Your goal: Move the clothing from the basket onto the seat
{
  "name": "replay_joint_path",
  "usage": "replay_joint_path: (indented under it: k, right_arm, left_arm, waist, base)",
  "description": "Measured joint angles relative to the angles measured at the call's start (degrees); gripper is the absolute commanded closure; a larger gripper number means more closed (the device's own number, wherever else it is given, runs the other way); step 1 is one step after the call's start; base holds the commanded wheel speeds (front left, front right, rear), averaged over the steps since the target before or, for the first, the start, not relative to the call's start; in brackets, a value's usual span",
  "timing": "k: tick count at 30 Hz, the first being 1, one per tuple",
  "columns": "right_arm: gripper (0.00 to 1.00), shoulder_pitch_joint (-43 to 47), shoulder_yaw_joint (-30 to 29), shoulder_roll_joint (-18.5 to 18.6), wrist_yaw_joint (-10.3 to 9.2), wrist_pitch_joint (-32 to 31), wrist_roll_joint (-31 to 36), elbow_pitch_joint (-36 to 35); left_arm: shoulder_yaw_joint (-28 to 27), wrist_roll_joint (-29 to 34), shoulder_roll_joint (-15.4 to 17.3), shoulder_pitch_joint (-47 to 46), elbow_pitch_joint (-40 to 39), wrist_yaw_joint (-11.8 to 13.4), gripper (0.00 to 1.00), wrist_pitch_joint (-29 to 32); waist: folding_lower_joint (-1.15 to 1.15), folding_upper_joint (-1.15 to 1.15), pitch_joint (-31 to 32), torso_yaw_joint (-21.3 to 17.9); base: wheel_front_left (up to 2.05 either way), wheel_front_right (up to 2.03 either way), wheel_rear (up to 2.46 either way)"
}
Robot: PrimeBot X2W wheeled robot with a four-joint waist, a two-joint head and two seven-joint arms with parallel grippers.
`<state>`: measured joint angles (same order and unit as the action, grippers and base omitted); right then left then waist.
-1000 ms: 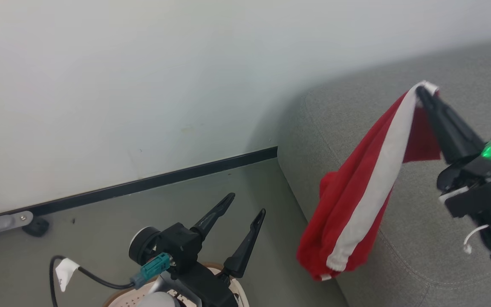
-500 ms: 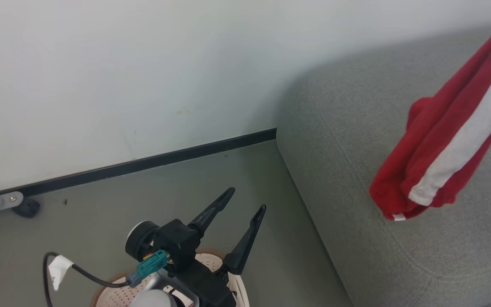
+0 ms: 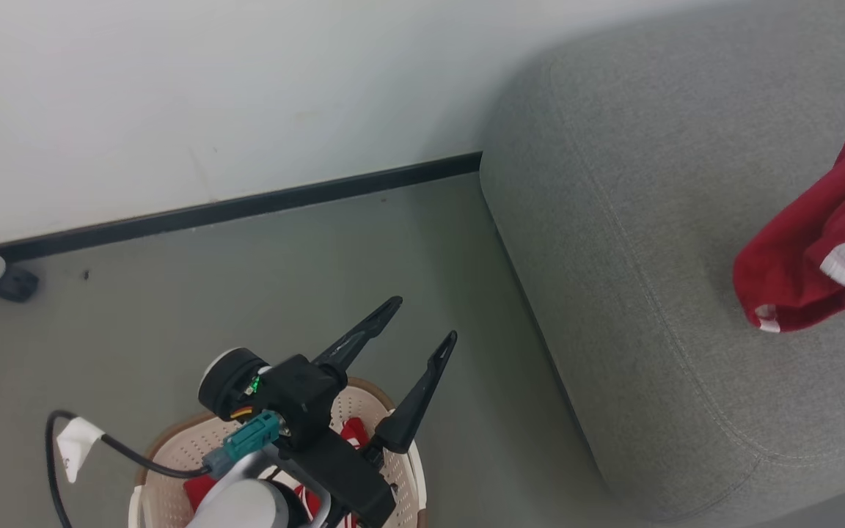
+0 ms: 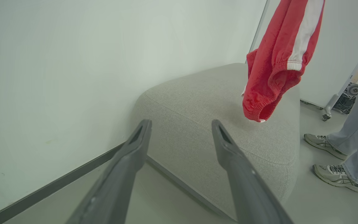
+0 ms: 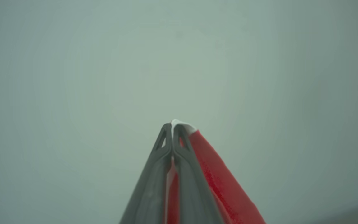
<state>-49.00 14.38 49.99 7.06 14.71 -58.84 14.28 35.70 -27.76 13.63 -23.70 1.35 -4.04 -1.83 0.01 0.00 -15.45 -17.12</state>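
Swung inward over the grey fabric seat cushion (image 3: pixel 650 183), the soft red white-striped garment (image 3: pixel 796 264) hangs lengthwise below the right gripper (image 5: pixel 172 126) pinching its top.

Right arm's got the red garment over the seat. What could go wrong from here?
1. The right gripper pinches the red garment by its white edge alone, so it may slip out early.
2. A person's shoes stand beside the seat; a wide swing could hit them.
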Motion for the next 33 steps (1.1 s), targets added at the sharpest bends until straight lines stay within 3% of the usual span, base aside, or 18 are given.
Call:
replay_joint_path:
  k: [13,22,33]
  right_arm:
    - [1.00,-3.5,-8.6,-1.9,-1.08,0.0,0.4,5.8]
    - [1.00,3.0,-5.6,-8.3,-0.66,0.0,2.0,14.5]
    - [1.00,5.3,-1.6,-10.8,-0.48,0.0,4.9,26.4]
  left_arm:
    - [-1.1,0.1,1.9,-3.0,-2.3,0.0,0.00,2.2]
    - [-1.9,0.2,2.8,-3.5,-2.4,0.0,0.00,2.7]
    - [-1.8,0.2,2.7,-4.2,-2.2,0.0,0.00,2.7]
  waist:
    - [0.01,0.00,-8.6,0.9]
    - [0.01,0.00,-11.9,1.3]
    - [0.00,0.00,-12.9,1.5]
  base:
    - [0.00,0.00,0.00]
    - [0.00,0.00,0.00]
    - [0.00,0.00,0.00]
